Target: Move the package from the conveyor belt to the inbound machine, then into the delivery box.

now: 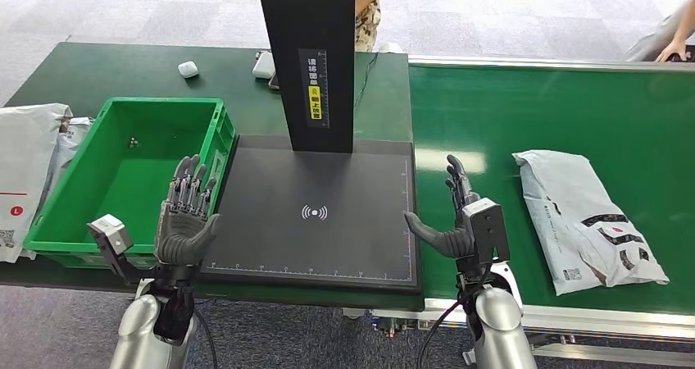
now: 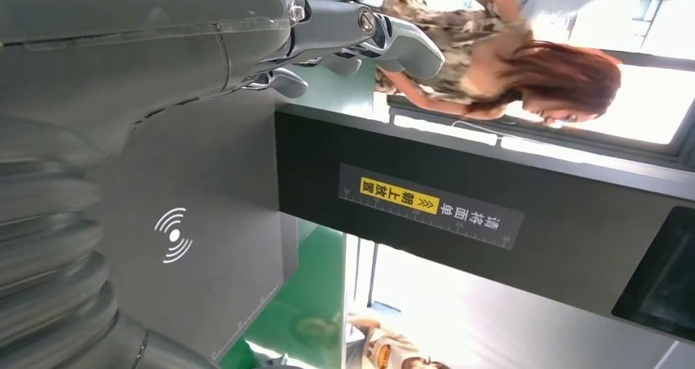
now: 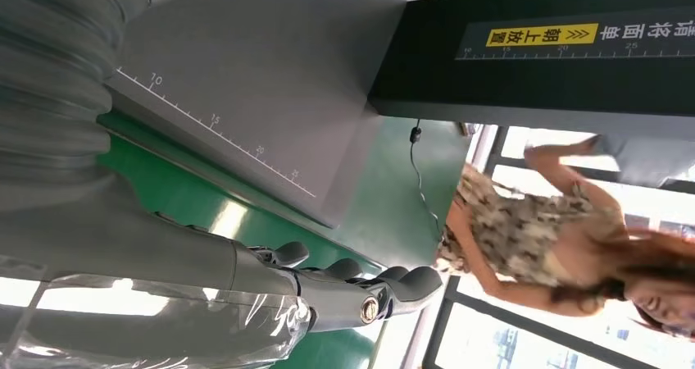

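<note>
- The package (image 1: 583, 221), a grey poly mailer with dark printing, lies flat on the green conveyor belt (image 1: 574, 115), out to the right and untouched by either hand.
- The right hand (image 1: 452, 217) hangs at the belt's left edge, just beside the right side of the scanner plate; its fingers are spread wide and it holds nothing. The package sits well apart from it, further right.
- The left hand (image 1: 187, 213) hovers over the seam between the green delivery box (image 1: 57, 213) and the plate, fingers extended and apart, palm bare.
- The inbound machine (image 1: 315, 213) stands dead centre: a dark flat plate with a white wireless mark and ruler ticks along its edges, and a black upright column (image 1: 315, 57) at its far side. There is no parcel on the plate.
- Inside the box only a few tiny specks show on its floor; there is no parcel in there either.
- So, by my reading, no step is done yet: the pickup from the belt, the stop on the plate and the drop into the box all lie ahead.
- More white mailers (image 1: 24, 172) lie on the table at far left, outside the box.
- A small white case (image 1: 188, 69) rests on the far table, and a person (image 1: 370, 8) stands behind the column.
</note>
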